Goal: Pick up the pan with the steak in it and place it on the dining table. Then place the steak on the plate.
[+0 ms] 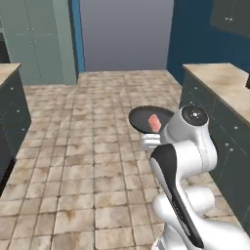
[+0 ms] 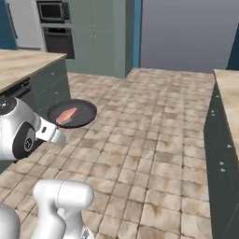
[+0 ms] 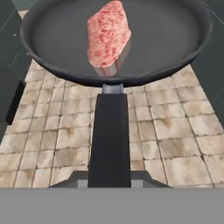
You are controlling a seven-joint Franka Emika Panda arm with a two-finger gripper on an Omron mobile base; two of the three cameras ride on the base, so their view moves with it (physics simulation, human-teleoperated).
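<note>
You have the pan (image 3: 118, 39) held aloft over the tiled floor (image 1: 73, 161), level, between two counters. The steak (image 3: 108, 38) lies inside it, near centre. The gripper (image 3: 109, 181) is closed around the pan's handle (image 3: 109, 140).

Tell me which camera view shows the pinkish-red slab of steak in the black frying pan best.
The hand view: the pinkish-red slab of steak appears large and marbled, lying inside the round black frying pan beyond its handle. In the left base view the steak is a small patch beside the white arm; in the right base view it is also small.
</note>
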